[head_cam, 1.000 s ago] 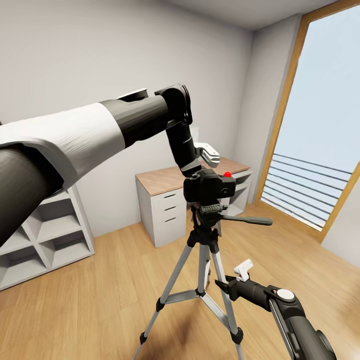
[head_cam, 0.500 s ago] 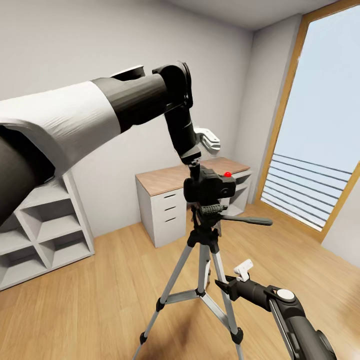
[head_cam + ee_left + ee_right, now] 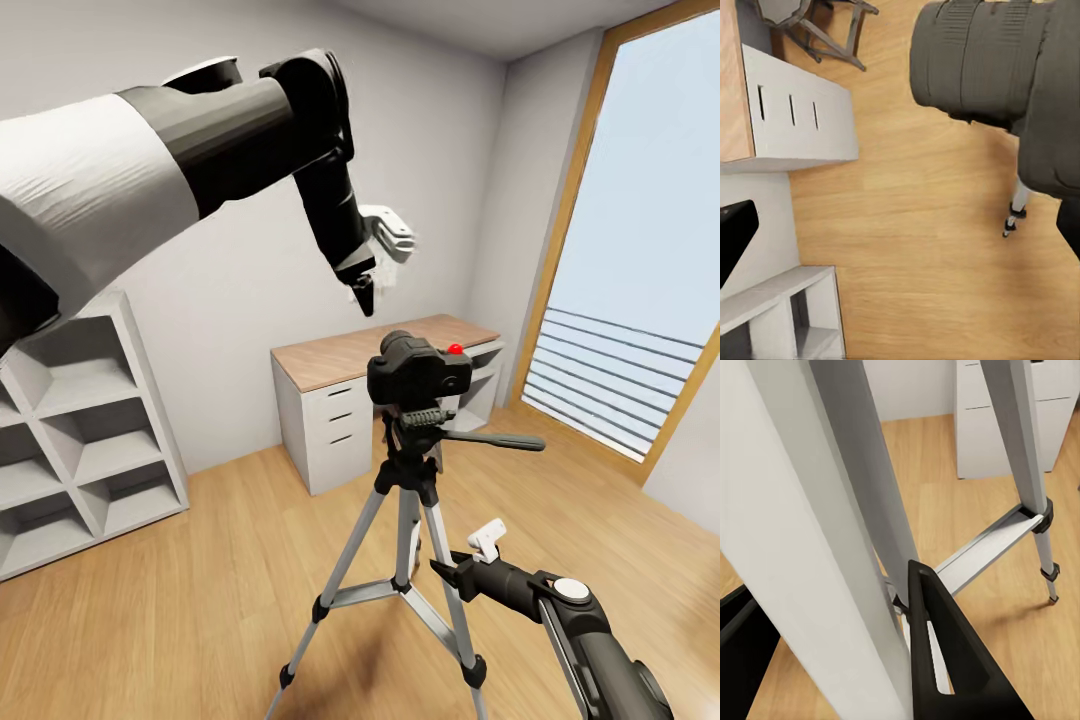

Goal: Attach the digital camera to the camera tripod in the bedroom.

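1. Digital camera [image 3: 418,368] sat on the camera tripod [image 3: 404,520] head, red button up.
2. Left gripper [image 3: 368,283] hung above it, fingers released, holding nothing.
3. Right gripper [image 3: 470,556] sat beside a tripod leg; its wrist view showed the fingers apart, the leg between them.

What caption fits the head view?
Digital camera seated on camera tripod; left hand open above it, right hand low beside a leg.

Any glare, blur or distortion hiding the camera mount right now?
Head view: sharp, evenly lit, digital camera clear on the camera tripod; wide-angle lens bends walls and the window frame. Left wrist view: camera looms large and soft. Right wrist view: tripod leg very close, faint floor shadows.
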